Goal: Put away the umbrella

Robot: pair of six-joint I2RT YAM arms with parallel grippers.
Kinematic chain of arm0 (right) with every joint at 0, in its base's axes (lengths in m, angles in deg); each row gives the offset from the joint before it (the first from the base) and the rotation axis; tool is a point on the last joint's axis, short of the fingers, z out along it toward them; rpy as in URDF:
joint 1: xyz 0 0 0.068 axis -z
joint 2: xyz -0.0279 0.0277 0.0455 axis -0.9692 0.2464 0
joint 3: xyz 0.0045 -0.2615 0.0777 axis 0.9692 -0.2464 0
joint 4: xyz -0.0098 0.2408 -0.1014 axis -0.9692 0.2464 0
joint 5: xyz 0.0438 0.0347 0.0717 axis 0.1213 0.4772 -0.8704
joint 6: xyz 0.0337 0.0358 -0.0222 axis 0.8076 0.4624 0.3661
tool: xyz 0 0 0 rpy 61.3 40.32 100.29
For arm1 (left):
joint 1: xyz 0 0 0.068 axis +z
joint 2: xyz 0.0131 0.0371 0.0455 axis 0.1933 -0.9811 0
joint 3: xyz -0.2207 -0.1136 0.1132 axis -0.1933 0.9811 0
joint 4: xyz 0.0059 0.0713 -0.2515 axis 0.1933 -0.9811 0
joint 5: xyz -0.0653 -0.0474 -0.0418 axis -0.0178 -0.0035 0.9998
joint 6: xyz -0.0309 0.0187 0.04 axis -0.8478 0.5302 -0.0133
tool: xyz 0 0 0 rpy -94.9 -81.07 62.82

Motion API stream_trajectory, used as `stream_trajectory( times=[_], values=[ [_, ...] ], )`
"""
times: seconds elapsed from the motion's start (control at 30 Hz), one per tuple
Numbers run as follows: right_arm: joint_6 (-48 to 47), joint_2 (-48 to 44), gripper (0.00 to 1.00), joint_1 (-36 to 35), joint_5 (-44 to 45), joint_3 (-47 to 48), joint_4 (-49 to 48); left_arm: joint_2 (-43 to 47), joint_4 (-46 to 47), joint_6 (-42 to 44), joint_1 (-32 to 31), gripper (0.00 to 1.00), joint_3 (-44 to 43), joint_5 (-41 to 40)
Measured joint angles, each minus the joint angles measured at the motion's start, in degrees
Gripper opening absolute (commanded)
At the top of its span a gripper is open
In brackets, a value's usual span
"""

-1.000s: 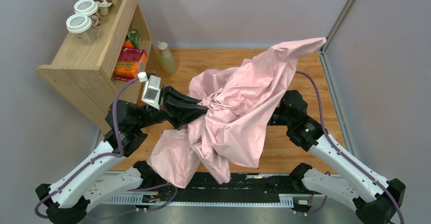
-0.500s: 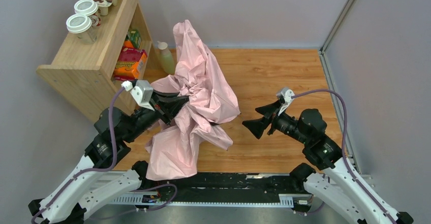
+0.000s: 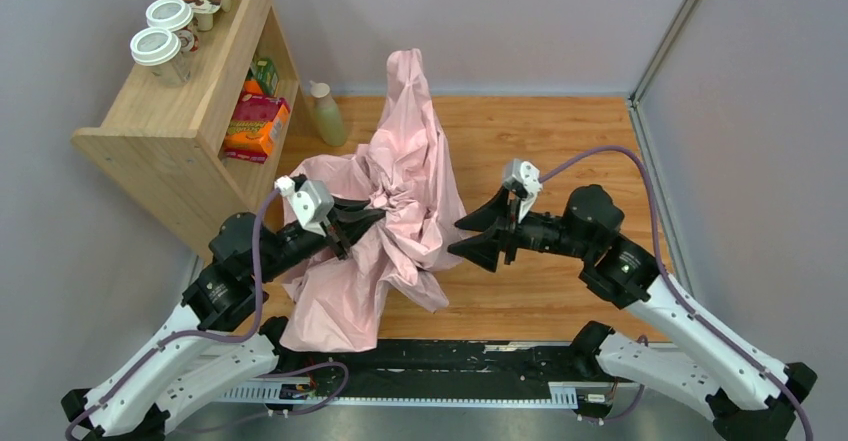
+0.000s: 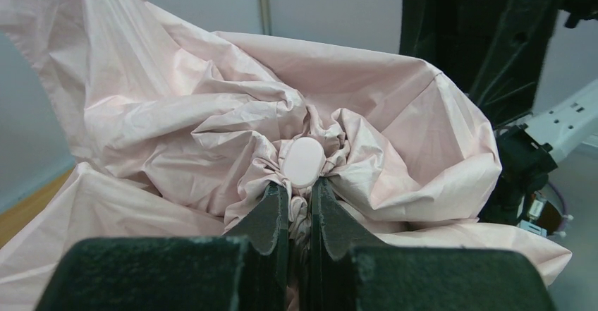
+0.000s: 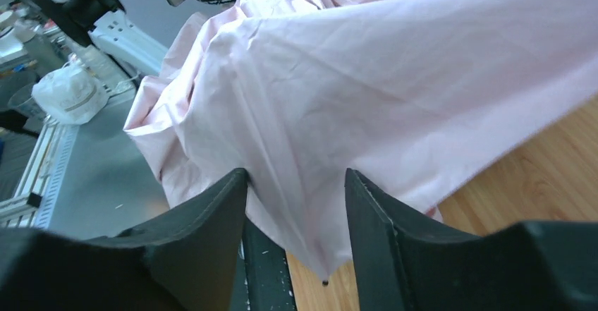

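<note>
Grip at the left tool is narrow: its jaws are nearly closed on gathered cloth of the pale pink fabric folding umbrella, just below a small oval pink cap at the canopy's centre. Beyond the tips the canopy billows loose and crumpled. One peak rises away from the tool, and a skirt trails back past its wrist over the near edge of the wooden desk. The right tool stands wide, with a hanging hem just ahead of its spread fingers, ungripped. The cloth looks light, limp and slick, so it will likely slide. The stiffer centre under the cap seems the surer hold; any shaft is hidden.
</note>
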Motion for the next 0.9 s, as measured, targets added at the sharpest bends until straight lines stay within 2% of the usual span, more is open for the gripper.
stream_trajectory(
  times=[0.07,0.13,0.17,0.2,0.3,0.4,0.43,0.67,0.77,0.9],
  values=[
    [0.70,2.91,0.34,-2.69,0.13,0.00,-2.45,0.90,0.66,0.02,0.00,0.00,0.81,2.25],
    [0.96,6.45,0.30,-6.86,0.24,0.17,-4.37,1.42,0.96,0.09,0.00,0.00,1.18,3.82],
    [0.96,8.39,0.32,-8.98,0.04,0.20,-4.83,1.73,0.96,0.20,0.00,0.00,1.27,4.50],
    [0.94,9.97,0.40,-10.84,-0.44,0.20,-4.74,2.08,0.90,0.37,0.00,0.00,1.29,5.18],
    [1.03,11.72,0.71,-13.46,-2.12,0.22,-3.43,2.75,0.70,1.36,0.00,0.00,1.29,7.21],
    [-0.26,8.59,0.88,-13.60,0.70,0.33,0.70,2.95,-0.24,3.04,0.00,0.00,1.22,9.90],
    [-0.70,6.75,0.91,-13.44,2.43,0.52,2.34,2.95,-0.94,3.54,0.00,0.00,1.11,10.73],
    [-3.61,-5.27,0.94,-9.57,17.33,7.26,12.33,3.78,-6.34,5.35,0.02,0.00,0.87,15.98],
    [-5.31,-5.16,0.93,-7.72,25.03,12.02,15.50,4.42,-9.05,5.84,0.00,0.00,-0.35,19.06],
    [-6.38,-0.55,0.93,-4.74,30.18,16.72,18.25,4.90,-10.67,6.27,0.00,0.00,-1.97,23.06]
  ],
)
